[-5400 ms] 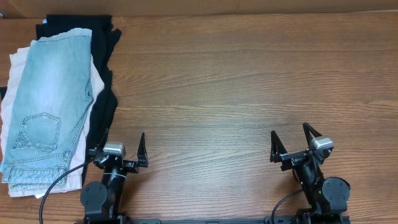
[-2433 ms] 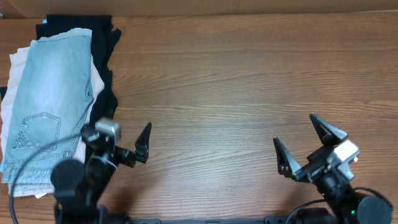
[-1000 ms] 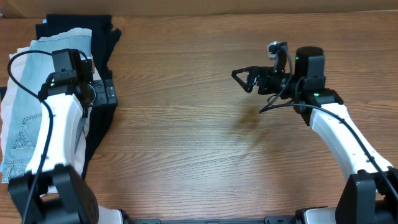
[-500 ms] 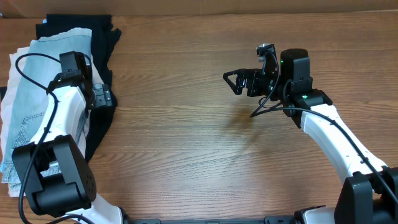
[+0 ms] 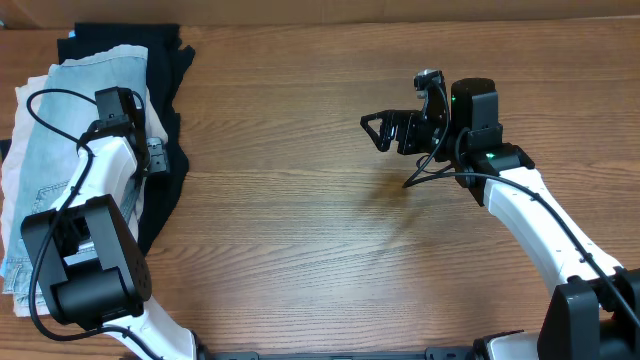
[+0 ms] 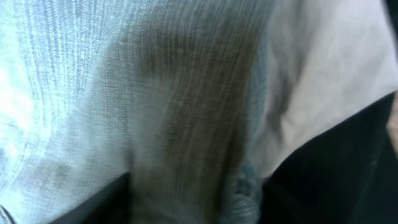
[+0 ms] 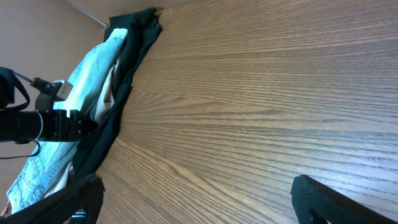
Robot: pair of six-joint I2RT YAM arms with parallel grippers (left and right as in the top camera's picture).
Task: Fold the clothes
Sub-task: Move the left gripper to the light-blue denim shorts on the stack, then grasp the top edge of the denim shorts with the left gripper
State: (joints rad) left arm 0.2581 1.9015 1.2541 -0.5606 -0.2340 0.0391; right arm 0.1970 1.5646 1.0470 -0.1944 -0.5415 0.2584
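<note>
The clothes, faded light-blue denim shorts (image 5: 60, 150), lie on top of a pile at the table's left edge, and also show far off in the right wrist view (image 7: 87, 81). My left gripper (image 5: 155, 158) is down at the shorts' right edge. In the left wrist view the denim (image 6: 124, 81) fills most of the frame. A shadowed ridge of it with its hem stands between the jaws of the left gripper (image 6: 196, 205), which are partly drawn in but still apart. My right gripper (image 5: 372, 133) hovers open over bare wood at centre right, holding nothing (image 7: 198, 186).
Beige shorts (image 5: 22, 105) lie under the denim, seen close beside its hem (image 6: 323, 81). A black garment (image 5: 168, 60) lies beneath both and spreads to the right (image 6: 348, 174). The wooden table (image 5: 330, 250) stretches from the pile to the right edge.
The left gripper's jaws have narrowed around the denim's right edge, and the left wrist has moved well across and down to the pile. The right arm has moved well out over the table.
</note>
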